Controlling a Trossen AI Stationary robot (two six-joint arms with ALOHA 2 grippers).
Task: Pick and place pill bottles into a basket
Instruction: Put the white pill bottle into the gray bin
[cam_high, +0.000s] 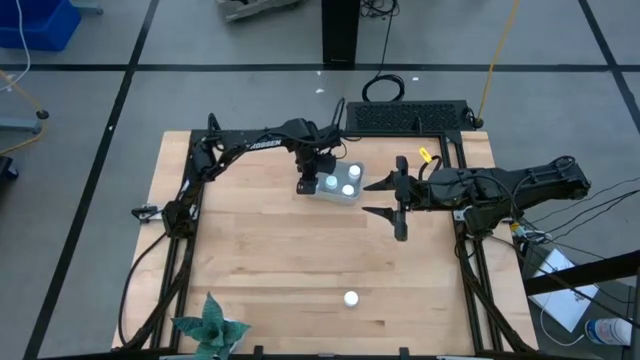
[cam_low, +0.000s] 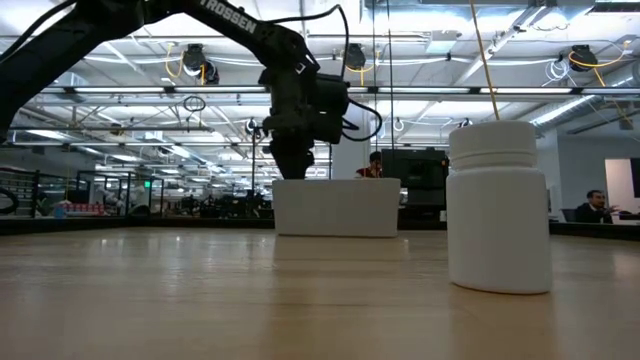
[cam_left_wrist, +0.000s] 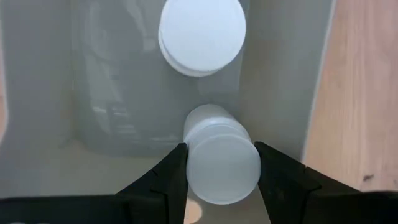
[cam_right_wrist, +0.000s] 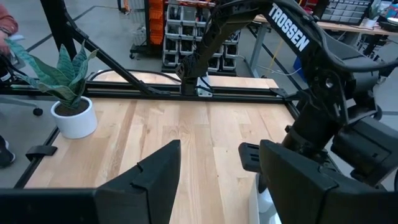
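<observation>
My left gripper (cam_high: 305, 182) stands over the left end of the grey-blue basket (cam_high: 340, 198), shut on a white pill bottle (cam_left_wrist: 221, 163). In the low view it reaches down to the basket's rim (cam_low: 335, 182). Three more bottles stand in the basket (cam_high: 348, 189), and one of them shows in the left wrist view (cam_left_wrist: 202, 34). Another bottle stands alone on its base on the table near the front edge (cam_high: 350, 298) and shows close up in the low view (cam_low: 498, 205). My right gripper (cam_high: 399, 199) is open and empty to the right of the basket. My left gripper pinches the pill bottle at its cap (cam_left_wrist: 186, 171) between its two fingers (cam_left_wrist: 169, 177), one on each side. The fingers point down from above. The bottle is upright, cap up, inside the basket's walls. Whether its base stands on the basket's floor I cannot tell.
A green paper plant in a white pot (cam_high: 210, 325) stands at the table's near left corner and also shows in the right wrist view (cam_right_wrist: 68, 93). Bare wooden tabletop (cam_high: 280, 250) lies between the basket and the lone bottle.
</observation>
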